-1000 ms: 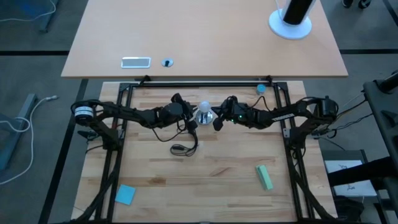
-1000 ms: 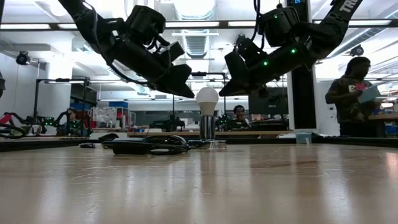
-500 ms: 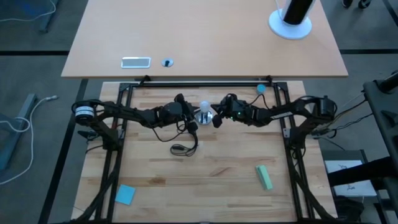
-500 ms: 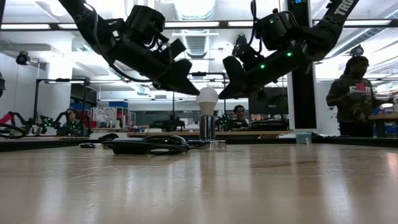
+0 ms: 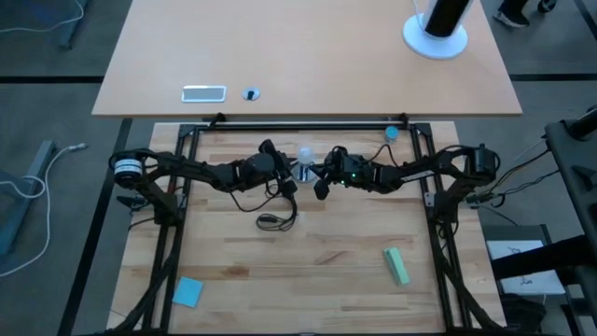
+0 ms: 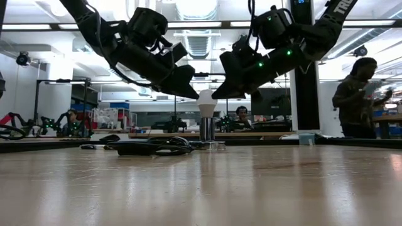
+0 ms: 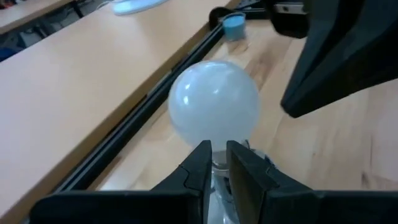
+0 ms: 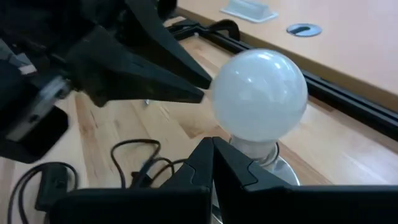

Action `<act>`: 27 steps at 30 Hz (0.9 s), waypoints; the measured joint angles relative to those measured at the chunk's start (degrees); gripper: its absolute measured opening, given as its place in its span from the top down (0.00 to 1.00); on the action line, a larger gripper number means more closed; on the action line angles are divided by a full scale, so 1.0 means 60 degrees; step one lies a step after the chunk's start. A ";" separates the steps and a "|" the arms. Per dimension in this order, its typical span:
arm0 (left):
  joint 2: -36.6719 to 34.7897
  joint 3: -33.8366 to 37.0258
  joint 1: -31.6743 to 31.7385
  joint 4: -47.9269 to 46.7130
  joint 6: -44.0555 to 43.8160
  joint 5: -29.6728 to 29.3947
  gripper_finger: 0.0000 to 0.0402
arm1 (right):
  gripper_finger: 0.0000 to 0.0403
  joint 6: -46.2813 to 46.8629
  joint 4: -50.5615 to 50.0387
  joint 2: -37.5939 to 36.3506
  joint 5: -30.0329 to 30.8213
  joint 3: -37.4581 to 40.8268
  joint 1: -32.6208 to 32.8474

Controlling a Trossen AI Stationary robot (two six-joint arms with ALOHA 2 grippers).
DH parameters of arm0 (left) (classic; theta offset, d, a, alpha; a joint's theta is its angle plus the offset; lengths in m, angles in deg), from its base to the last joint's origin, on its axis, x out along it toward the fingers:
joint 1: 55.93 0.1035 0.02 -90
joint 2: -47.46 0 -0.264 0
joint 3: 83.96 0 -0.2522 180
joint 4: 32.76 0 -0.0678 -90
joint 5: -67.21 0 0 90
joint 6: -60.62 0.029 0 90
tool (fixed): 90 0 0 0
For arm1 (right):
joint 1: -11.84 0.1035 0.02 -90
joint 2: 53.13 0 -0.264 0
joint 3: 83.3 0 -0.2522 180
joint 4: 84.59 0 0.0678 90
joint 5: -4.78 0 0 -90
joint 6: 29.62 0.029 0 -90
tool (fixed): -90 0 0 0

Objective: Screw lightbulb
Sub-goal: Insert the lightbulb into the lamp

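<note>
The frosted-white lightbulb (image 5: 305, 153) stands upright in the round silver socket (image 6: 206, 129) at the middle of the table's far part. It fills the left wrist view (image 7: 214, 102) and the right wrist view (image 8: 260, 94). My left gripper (image 6: 193, 95) is slightly open and hovers just left of the bulb's globe. My right gripper (image 6: 215, 95) is shut and hovers just right of it. Both point slantwise down at the bulb from opposite sides. My left gripper's slightly open tip (image 8: 200, 96) stands right at the side of the bulb's globe; I cannot tell whether it touches. My right gripper's shut tip stands against the globe's upper right side (image 6: 212, 95); I cannot tell whether it touches.
The socket's black cord with its switch (image 5: 272, 222) lies on the table just in front of the socket. A green block (image 5: 396, 266) and a blue pad (image 5: 187, 291) lie near the front. A small blue cap (image 5: 391, 133) sits by the black far rail.
My right gripper has gone toward the table's left, from a gap beside the bulb up to the bulb's globe, staying shut.
</note>
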 joint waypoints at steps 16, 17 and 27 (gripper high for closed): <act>-0.0532 0.0000 0.0016 -0.1150 -0.0212 -0.0160 0.90 | 1.00 -0.0266 -0.1622 -0.0585 0.0748 -0.0234 -0.0869; -0.0532 0.0000 0.0026 -0.1137 -0.0194 -0.0163 0.90 | 1.00 -0.0241 -0.1612 -0.0526 0.0590 -0.0311 -0.0975; -0.0543 0.0000 0.0066 -0.0561 0.0280 -0.0149 0.90 | 1.00 -0.0348 -0.1619 -0.0477 -0.0222 -0.0660 -0.1210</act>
